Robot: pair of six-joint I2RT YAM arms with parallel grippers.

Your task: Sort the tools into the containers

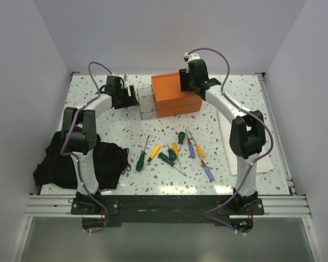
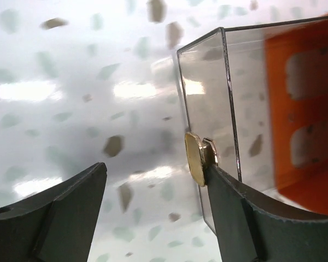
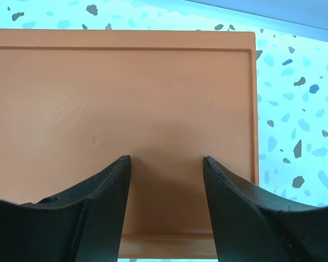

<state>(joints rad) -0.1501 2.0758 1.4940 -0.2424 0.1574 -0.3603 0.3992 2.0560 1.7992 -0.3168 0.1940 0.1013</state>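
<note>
Several small screwdrivers (image 1: 175, 151) with green, yellow and red-and-blue handles lie scattered mid-table. The orange box (image 1: 176, 94) stands at the back, with its clear drawer pulled out of its left side. My left gripper (image 1: 132, 99) is open and empty beside the drawer's left end. In the left wrist view (image 2: 150, 164) its right finger, hooked behind the brass knob (image 2: 195, 158), sits at the drawer's clear wall (image 2: 208, 93). My right gripper (image 1: 186, 84) is open and empty just above the box's flat orange top (image 3: 126, 93), the jaws (image 3: 165, 158) spread apart.
A black cloth (image 1: 57, 158) lies heaped at the left around the left arm's base. A white folded towel (image 1: 269, 159) lies at the right edge. The table is speckled white with walls on three sides.
</note>
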